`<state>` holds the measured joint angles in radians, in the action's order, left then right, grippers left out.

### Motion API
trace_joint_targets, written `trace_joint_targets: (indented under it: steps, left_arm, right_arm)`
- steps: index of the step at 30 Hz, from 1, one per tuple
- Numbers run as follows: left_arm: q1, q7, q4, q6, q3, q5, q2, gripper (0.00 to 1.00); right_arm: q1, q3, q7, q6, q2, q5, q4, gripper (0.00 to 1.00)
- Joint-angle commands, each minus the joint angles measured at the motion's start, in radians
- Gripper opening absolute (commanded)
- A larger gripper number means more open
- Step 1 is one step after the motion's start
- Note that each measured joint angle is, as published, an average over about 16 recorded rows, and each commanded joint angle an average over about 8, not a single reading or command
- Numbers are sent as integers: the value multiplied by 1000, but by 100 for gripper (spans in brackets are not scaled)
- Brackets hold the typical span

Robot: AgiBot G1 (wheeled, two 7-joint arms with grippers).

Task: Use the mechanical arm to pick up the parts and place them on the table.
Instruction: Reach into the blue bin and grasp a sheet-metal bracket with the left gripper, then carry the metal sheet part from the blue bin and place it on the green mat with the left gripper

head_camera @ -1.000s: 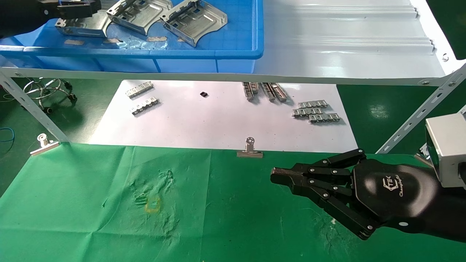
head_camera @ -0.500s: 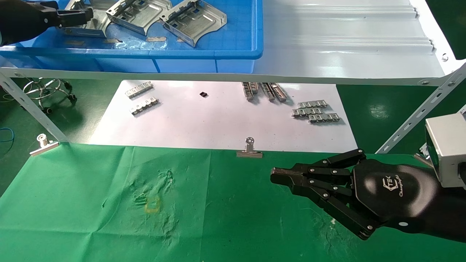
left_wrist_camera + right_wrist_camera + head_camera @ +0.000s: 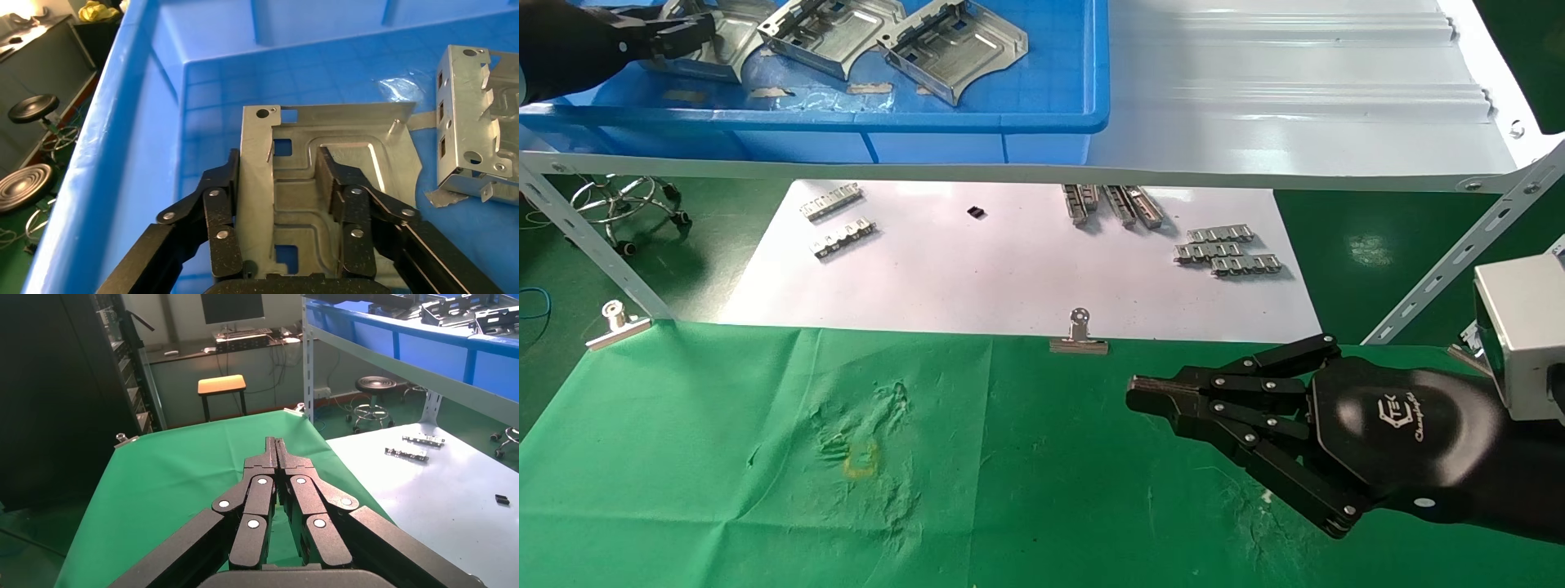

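Observation:
My left gripper [image 3: 695, 33] is inside the blue bin [image 3: 977, 122] on the shelf, at the far left. It is closing on a silver part [image 3: 727, 41]. In the left wrist view the gripper [image 3: 278, 162] has one finger outside the part's [image 3: 367, 128] rim and one on its raised middle. Two more parts [image 3: 834, 33] [image 3: 956, 45] lie in the bin to the right; one shows in the wrist view [image 3: 477, 147]. My right gripper [image 3: 1140, 396] is shut and empty, parked over the green cloth table [image 3: 723, 490]; it also shows in the right wrist view [image 3: 276, 444].
A yellow square mark [image 3: 862, 459] sits on the cloth. Behind it lies a white sheet [image 3: 1009, 278] with small grey strips [image 3: 1226, 249]. Binder clips [image 3: 1079, 339] [image 3: 619, 322] grip the cloth's far edge. The grey ribbed shelf [image 3: 1295, 98] and its slanted struts [image 3: 1459, 253] overhang the sheet.
My left gripper has moved down and to the left and is closing on the silver part. The right arm has not moved.

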<state>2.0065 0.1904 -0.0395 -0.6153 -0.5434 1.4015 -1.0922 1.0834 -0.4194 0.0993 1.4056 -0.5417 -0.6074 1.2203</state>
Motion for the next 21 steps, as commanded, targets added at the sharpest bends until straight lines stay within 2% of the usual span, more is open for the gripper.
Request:
trace_joint_targets:
  steps: [1,11,21]
  left_arm:
    - [0,-3,4,-1,0,0,0,0]
    - [5,-28,-10,-5,16,-22,8,0]
    - [1,-120,-102,11,49,-66,43,0]
  right_arm:
    - [0,0,0,0,0,0,0,0]
    - [0,0,0,0,0,0,0,0]
    - [0,0,0,0,0,0,0,0]
